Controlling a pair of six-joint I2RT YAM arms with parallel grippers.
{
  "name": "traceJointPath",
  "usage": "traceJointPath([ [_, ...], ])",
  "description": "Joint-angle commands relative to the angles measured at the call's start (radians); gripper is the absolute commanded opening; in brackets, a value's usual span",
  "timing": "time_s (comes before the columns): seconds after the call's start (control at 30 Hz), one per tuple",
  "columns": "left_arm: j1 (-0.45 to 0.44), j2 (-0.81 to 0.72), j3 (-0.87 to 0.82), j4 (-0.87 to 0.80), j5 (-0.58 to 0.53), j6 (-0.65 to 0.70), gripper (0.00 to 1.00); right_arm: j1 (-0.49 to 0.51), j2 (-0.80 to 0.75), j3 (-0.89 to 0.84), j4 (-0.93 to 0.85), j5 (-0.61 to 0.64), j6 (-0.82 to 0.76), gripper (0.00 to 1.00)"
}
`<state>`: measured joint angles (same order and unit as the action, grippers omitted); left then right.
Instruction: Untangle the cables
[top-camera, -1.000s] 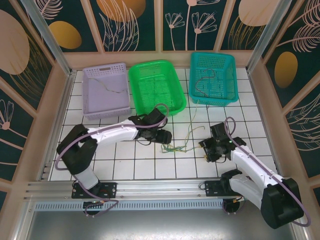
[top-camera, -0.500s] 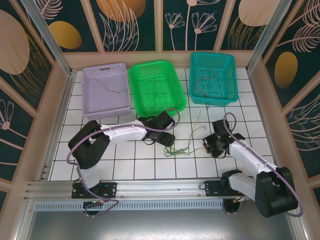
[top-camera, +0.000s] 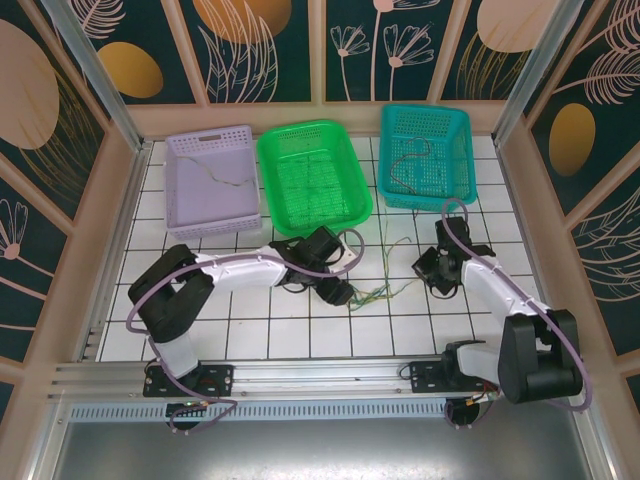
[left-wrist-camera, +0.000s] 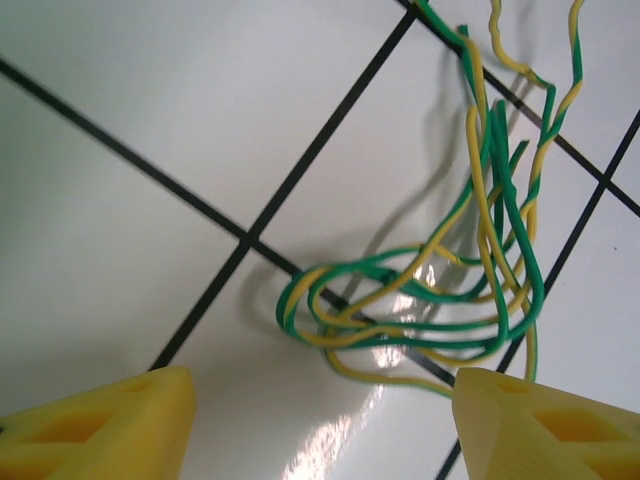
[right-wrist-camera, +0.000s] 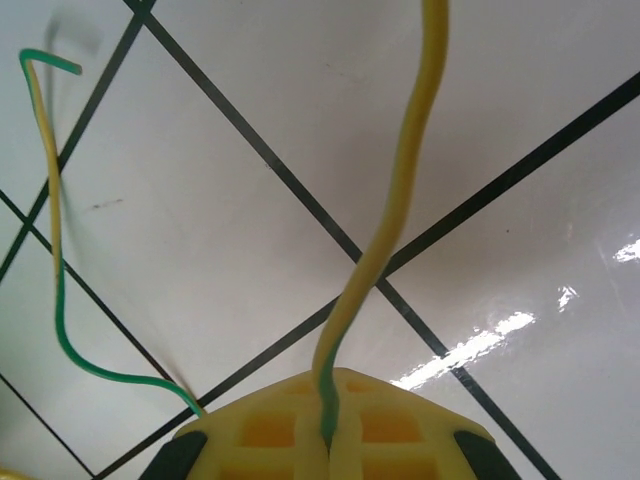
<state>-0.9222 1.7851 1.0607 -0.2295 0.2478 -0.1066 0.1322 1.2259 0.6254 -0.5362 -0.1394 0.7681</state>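
**green and yellow cables** (top-camera: 372, 294): a looped tangle lying on the white tiled table (top-camera: 250, 330), between the two arms and on the near side of the green basket (top-camera: 312, 175). loose strands trail off toward the teal basket (top-camera: 452, 160).

**left gripper** (top-camera: 343, 292): fingers spread wide and holding nothing. in the left wrist view its tips (left-wrist-camera: 100, 425) flank the tangle's loops without touching them.

**right gripper** (top-camera: 437, 272): pads pressed together on one yellow strand (right-wrist-camera: 400, 200), which runs up and away from the tips.

**lavender basket** (top-camera: 185, 150): one pale cable (top-camera: 228, 181) inside.

**teal basket**: one reddish-brown cable (top-camera: 392, 172) inside.
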Motion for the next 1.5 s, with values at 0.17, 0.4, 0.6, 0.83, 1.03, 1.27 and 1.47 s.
traceJointPath([
  [0.17, -0.001, 0.097, 0.089, 0.022, 0.125, 0.166, 0.71, -0.092, 0.042, 0.04, -0.045, -0.06, -0.199, 0.0],
  [0.4, 0.0, 0.15, 0.122, 0.014, 0.277, 0.145, 0.69, -0.119, 0.063, 0.048, -0.039, -0.088, -0.216, 0.0],
  [0.6, 0.0, 0.194, 0.141, 0.01, 0.276, 0.153, 0.59, -0.121, 0.073, 0.047, -0.028, -0.1, -0.205, 0.0],
  [0.83, -0.001, 0.235, 0.152, 0.045, 0.294, 0.111, 0.28, -0.12, 0.076, 0.048, -0.023, -0.105, -0.199, 0.0],
  [1.03, 0.001, 0.174, 0.121, 0.06, 0.292, 0.079, 0.0, -0.12, 0.062, 0.061, -0.028, -0.083, -0.183, 0.0],
  [1.27, 0.002, -0.012, 0.005, 0.134, 0.186, -0.072, 0.0, -0.123, -0.02, 0.135, -0.08, 0.016, -0.127, 0.0],
  [1.47, 0.017, -0.122, -0.069, 0.095, 0.061, -0.22, 0.0, -0.129, -0.105, 0.229, -0.142, 0.138, -0.065, 0.0],
])
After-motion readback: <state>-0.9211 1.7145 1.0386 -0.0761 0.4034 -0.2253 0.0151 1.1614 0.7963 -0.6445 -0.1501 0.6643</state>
